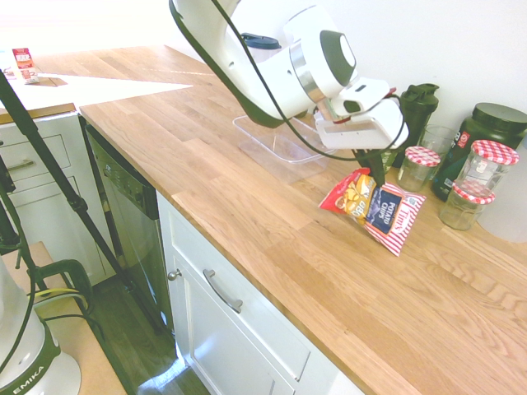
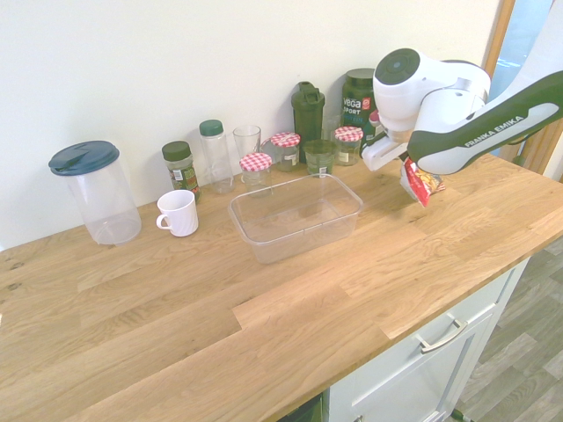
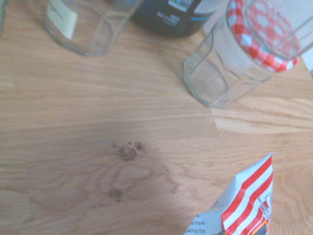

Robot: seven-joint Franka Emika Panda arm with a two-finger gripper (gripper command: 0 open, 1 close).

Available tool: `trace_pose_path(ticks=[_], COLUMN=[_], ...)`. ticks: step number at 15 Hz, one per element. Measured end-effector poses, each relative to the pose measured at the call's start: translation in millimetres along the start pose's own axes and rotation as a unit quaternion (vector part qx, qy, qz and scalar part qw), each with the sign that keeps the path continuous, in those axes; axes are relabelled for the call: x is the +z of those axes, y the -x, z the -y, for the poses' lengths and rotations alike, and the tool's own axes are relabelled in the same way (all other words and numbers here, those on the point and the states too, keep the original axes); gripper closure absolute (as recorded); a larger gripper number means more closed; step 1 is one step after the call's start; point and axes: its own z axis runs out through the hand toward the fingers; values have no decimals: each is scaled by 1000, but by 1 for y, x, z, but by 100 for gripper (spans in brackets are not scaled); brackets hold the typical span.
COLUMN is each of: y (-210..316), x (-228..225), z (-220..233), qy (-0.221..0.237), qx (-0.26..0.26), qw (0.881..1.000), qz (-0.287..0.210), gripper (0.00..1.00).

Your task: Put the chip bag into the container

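The chip bag [image 1: 375,206] is red and yellow with a dark blue panel and a striped end. It hangs tilted just above the wooden counter, pinched at its top edge by my gripper [image 1: 372,170], which is shut on it. From the other side the bag [image 2: 420,183] dangles below the wrist at the counter's right end. Its striped corner [image 3: 249,200] shows in the wrist view. The container [image 2: 296,215], a clear shallow plastic tray, stands on the counter to the bag's left, apart from it; it also shows behind the arm [image 1: 276,141].
Glass jars with red-checked lids [image 1: 490,163] [image 2: 348,143], a dark shaker bottle [image 2: 308,112], a green tub [image 2: 358,97], a glass [image 2: 246,141] and spice jars stand along the wall. A white mug [image 2: 179,213] and a lidded clear pitcher [image 2: 95,192] sit further left.
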Motion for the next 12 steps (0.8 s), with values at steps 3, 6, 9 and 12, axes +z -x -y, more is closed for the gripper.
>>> trace_pose_path(ticks=[3, 6, 9, 12], y=[0, 3, 24, 65], x=[-44, -100, -170, -224], z=[17, 36, 58, 88], qy=[-11, -25, -42, -51], qx=[3, 5, -7, -23], qw=[1000, 1000, 999, 998], qz=[-7, -16, -22, -24], gripper=[100, 100, 100, 100])
